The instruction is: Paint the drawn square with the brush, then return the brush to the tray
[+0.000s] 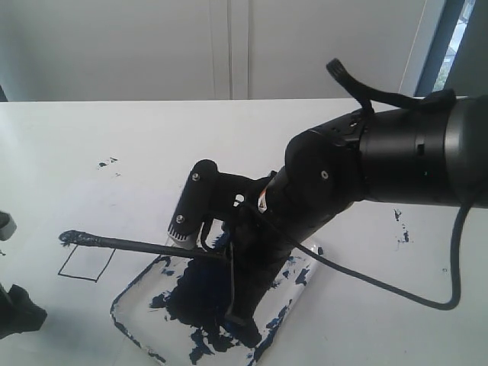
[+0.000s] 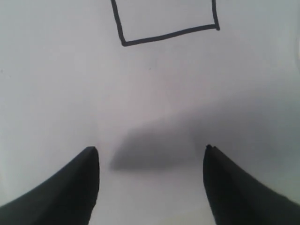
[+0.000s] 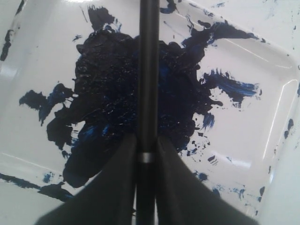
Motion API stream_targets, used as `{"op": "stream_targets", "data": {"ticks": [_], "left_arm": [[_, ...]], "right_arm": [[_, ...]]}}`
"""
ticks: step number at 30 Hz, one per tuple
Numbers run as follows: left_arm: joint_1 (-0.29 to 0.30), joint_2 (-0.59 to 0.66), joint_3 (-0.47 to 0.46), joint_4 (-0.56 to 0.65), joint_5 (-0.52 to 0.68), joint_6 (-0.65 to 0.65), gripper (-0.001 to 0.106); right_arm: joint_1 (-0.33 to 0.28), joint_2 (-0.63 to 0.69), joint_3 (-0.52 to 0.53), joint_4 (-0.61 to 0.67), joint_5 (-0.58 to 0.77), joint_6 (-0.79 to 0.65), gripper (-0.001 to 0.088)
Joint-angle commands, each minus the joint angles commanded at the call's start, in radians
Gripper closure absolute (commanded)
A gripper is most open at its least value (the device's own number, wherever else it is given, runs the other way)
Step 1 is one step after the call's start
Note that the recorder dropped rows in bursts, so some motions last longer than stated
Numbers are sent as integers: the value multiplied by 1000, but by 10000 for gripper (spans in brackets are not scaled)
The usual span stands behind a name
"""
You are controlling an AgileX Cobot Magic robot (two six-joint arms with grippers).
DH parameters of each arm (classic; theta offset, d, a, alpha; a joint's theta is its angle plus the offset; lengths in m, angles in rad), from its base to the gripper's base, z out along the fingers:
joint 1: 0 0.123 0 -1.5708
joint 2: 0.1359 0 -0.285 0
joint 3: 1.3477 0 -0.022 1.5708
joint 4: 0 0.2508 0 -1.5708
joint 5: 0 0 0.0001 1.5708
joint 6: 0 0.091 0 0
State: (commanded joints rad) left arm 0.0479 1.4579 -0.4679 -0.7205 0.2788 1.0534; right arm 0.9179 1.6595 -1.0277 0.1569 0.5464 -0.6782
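Observation:
My right gripper [image 1: 221, 248] is shut on the brush [image 1: 137, 244], a long thin black stick, and hovers over the tray [image 1: 130, 293]. The brush points left, and its paint-clotted tip [image 1: 74, 238] hangs just above the upper edge of the drawn square [image 1: 85, 263], whose inside is white. In the right wrist view the handle [image 3: 148, 70] runs between the two fingers [image 3: 119, 187] across the tray's big navy blot [image 3: 126, 98]. My left gripper [image 2: 151, 154] stands open over bare white paper, with the drawn square [image 2: 164, 18] just ahead of it. In the exterior view its dark tip [image 1: 19, 313] shows at the lower left.
The right arm [image 1: 396, 152] fills the right half of the exterior view, with a black cable [image 1: 396, 290] trailing over the paper. Small paint specks [image 1: 107, 162] lie at the upper left and more [image 1: 402, 229] at the right. White paper covers the table.

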Motion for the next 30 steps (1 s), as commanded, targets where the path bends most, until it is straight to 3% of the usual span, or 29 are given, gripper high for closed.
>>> {"op": "stream_targets", "data": {"ticks": [30], "left_arm": [[0,0,2,49,-23,14,381]], "right_arm": [[0,0,2,0,13,0,868]]}}
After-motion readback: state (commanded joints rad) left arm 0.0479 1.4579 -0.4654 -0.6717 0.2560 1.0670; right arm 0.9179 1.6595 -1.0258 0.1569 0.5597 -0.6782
